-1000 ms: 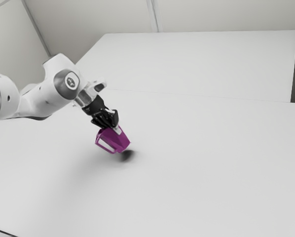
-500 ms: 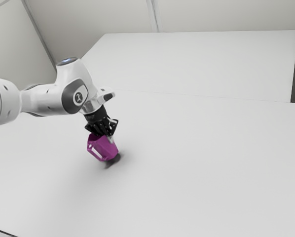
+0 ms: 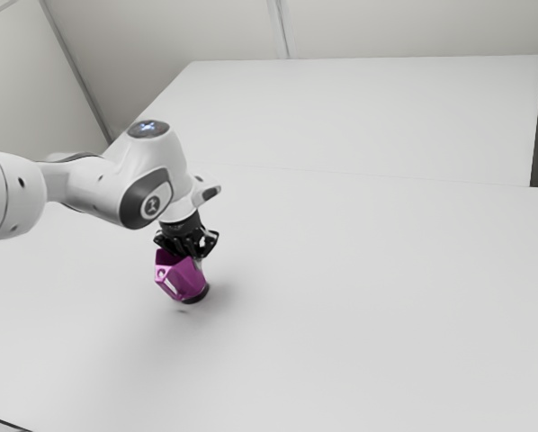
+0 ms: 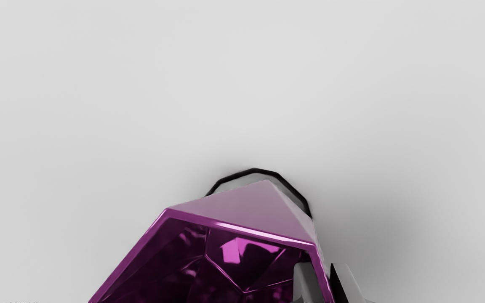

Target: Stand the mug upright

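The purple faceted mug (image 3: 188, 281) is below my gripper (image 3: 198, 262) in the exterior view, leaning, with its mouth up and its handle toward the exterior view's left. In the wrist view the faceted inside of the mug (image 4: 246, 252) faces the camera. There my gripper (image 4: 326, 281) pinches the wall near the rim, one finger inside the mug and one outside. A dark-edged round patch lies at the mug's lower end; whether the base touches the table is hard to tell.
The white table (image 3: 368, 297) extends around the mug on all sides. Behind it stands a large pale panel (image 3: 359, 117), with room walls beyond.
The hand has swung to point more steeply down and moved lower. The mug came along, turning from strongly tilted to less tilted, mouth more upward.
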Controlling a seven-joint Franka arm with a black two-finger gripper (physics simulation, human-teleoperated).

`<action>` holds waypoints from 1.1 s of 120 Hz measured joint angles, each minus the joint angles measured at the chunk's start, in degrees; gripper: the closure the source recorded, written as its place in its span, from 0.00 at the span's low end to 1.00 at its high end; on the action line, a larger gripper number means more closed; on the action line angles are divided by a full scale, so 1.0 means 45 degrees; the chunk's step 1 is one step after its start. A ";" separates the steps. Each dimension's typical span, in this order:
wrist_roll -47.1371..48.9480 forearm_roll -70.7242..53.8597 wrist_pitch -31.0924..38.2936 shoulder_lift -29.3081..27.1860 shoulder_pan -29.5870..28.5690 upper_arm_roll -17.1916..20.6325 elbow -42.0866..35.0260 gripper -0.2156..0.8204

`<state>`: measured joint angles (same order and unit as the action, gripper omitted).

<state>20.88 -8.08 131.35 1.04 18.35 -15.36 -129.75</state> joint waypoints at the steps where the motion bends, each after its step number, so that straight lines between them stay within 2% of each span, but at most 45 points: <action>1: 0.0042 -0.0019 0.0004 0.0016 0.0008 0.0001 0.0000 0.96; 22: 0.0796 -0.0225 0.0022 0.0258 0.0113 0.0011 0.0012 0.95; 45: 0.1096 -0.0141 -0.0036 0.0349 -0.0047 0.0015 0.0222 0.55; 55: 0.1182 -0.0129 -0.0093 0.0344 -0.0107 0.0015 0.0329 0.44; 67: 0.1261 -0.0091 -0.0253 0.0274 -0.0101 0.0001 0.0498 0.35; 85: 0.1294 0.0126 -0.0532 0.0019 -0.0056 -0.0005 0.0667 0.28; 109: 0.1192 0.0742 -0.1465 -0.0729 0.0031 -0.0005 0.1161 0.24; 132: 0.0464 0.0965 -0.3080 -0.0725 -0.0123 0.0007 0.3498 0.22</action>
<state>22.97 -3.74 117.49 -2.23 17.79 -15.33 -114.01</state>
